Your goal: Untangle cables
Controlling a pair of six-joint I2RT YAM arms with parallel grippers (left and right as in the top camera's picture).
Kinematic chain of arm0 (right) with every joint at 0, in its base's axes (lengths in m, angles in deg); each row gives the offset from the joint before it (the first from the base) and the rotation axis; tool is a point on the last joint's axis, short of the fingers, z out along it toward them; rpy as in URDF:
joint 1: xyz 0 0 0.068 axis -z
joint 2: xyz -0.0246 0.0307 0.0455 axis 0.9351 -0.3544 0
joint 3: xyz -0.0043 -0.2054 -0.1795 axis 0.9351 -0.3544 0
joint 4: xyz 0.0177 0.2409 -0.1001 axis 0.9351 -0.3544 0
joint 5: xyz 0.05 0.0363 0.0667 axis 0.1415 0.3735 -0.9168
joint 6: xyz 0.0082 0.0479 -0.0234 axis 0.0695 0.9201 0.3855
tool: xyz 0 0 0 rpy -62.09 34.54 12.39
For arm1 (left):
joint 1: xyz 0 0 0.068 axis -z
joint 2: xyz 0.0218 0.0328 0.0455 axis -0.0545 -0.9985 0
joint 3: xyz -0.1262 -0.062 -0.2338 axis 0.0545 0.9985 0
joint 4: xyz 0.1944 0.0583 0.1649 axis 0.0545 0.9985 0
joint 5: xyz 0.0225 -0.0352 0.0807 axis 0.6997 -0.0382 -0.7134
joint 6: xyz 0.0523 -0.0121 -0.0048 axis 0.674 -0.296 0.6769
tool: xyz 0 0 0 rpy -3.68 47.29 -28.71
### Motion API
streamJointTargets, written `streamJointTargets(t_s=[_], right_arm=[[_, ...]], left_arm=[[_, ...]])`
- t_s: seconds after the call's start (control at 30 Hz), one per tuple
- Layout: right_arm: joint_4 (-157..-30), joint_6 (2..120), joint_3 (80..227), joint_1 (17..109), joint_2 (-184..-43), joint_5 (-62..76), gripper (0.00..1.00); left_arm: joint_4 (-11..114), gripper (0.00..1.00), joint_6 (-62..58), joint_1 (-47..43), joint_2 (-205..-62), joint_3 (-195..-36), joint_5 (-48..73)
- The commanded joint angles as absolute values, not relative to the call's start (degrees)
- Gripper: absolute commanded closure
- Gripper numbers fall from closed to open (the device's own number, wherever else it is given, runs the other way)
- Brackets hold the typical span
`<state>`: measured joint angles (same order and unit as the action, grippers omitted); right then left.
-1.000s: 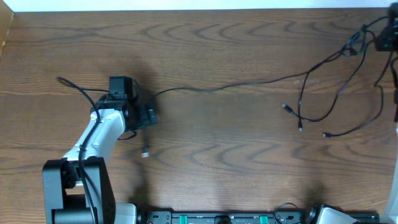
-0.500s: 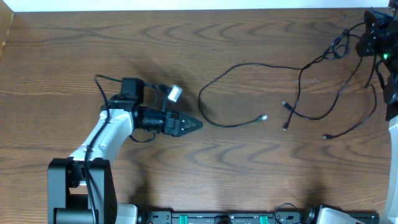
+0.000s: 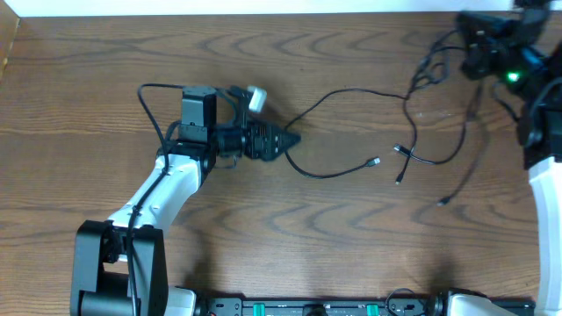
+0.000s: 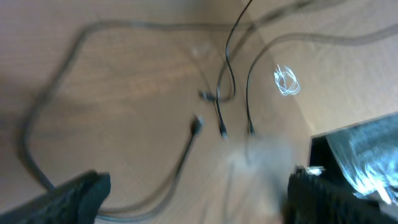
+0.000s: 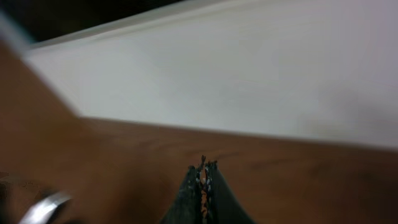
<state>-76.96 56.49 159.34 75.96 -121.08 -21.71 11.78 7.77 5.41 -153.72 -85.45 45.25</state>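
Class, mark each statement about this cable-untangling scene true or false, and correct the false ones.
1. The left hand has its jaws wide apart. True.
2. The right hand is open. False: its jaws are shut together.
3. The cables on view are black. True.
4. The table is white. False: it is brown wood with visible grain.
5. A loose plug end lies on the table to the right of the left hand. True.
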Motion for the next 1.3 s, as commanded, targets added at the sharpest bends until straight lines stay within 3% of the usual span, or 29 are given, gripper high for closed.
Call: streamJointTargets(t_s=[0.0, 0.13, 0.2, 0.3, 0.87, 1.17, 1.27], right_arm=[[-80.4, 70.8, 160.4, 73.5, -120.6, -26.1, 0.99], [-89.6, 69.2, 160.4, 72.1, -120.0, -28.1, 0.99], [-99.7, 64.3, 160.4, 72.1, -119.6, -28.1, 0.99], [-104.5, 63.9, 160.4, 72.1, -119.6, -28.2, 0.99], [-106.8, 63.8, 160.4, 71.9, -119.4, -32.0, 0.99], [-107.2, 64.0, 160.4, 67.6, -119.4, -32.0, 0.99], [-107.2, 64.0, 160.4, 67.0, -119.4, -31.9, 0.99]], left_arm=[[6.3, 0.02, -4.0, 5.6, -152.8, -85.8, 39.7], [3.4, 0.02, -6.2, 6.7, -150.7, -85.8, 37.9], [3.6, 0.02, -6.2, 8.8, -147.1, -85.8, 33.0], [3.6, 0.02, -5.1, 12.2, -143.8, -85.8, 26.5], [4.4, 0.02, -5.2, 39.1, -141.3, -85.8, -14.4], [-0.4, 0.01, -5.9, 42.2, -143.0, -85.8, -16.1], [-1.0, 0.09, -7.3, 42.2, -144.4, -85.8, -14.0]])
